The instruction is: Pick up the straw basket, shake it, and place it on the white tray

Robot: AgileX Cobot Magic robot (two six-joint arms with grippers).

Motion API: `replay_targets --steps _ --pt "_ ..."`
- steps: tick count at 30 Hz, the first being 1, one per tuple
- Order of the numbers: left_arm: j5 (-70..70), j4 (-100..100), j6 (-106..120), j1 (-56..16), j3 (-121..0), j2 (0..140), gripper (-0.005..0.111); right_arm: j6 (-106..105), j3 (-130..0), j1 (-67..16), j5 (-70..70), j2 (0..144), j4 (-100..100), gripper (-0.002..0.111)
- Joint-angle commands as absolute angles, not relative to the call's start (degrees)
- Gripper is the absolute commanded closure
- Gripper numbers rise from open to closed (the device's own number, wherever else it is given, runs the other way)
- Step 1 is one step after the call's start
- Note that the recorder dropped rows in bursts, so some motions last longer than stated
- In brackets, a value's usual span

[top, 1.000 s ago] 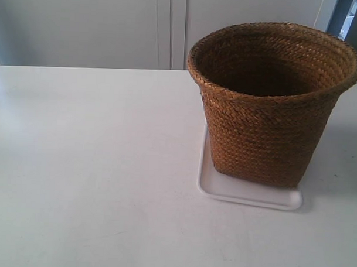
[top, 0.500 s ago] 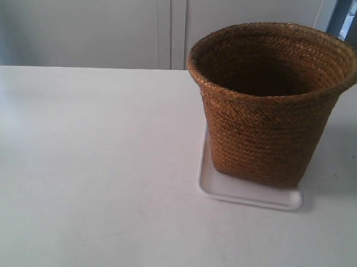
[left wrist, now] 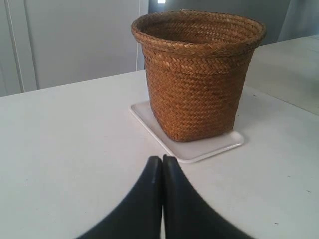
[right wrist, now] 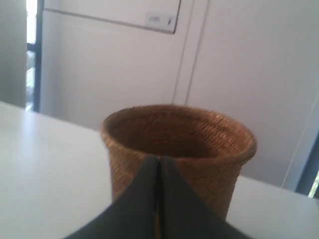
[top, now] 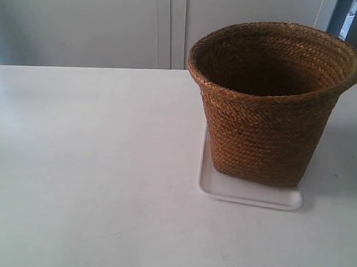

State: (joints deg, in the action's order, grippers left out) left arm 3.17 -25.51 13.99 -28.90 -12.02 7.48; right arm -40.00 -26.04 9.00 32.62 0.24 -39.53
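Note:
The brown woven straw basket (top: 272, 107) stands upright on the white tray (top: 246, 196) at the right of the table, with a strip of tray showing at its front and left side. No arm shows in the exterior view. In the left wrist view my left gripper (left wrist: 162, 158) is shut and empty, low over the table a short way in front of the white tray (left wrist: 199, 149) and the straw basket (left wrist: 197, 74). In the right wrist view my right gripper (right wrist: 158, 158) is shut with nothing in it, in front of the straw basket (right wrist: 189, 144) and level with its rim.
The white table (top: 89, 165) spreads wide to the left of the basket. White cabinet doors (top: 112, 26) stand behind the table's far edge. A dark gap (top: 347, 16) shows at the back right.

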Motion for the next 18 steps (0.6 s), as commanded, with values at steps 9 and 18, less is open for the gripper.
replay_targets --steps 9,18 --pt "3.07 -25.91 13.99 -29.28 -11.74 7.13 0.107 -45.46 0.0 -2.76 -6.91 0.0 -38.79 0.107" --pt "3.36 -25.91 14.14 -29.28 -11.74 7.13 0.107 -43.18 0.0 -2.76 -6.13 0.0 -38.9 0.107"
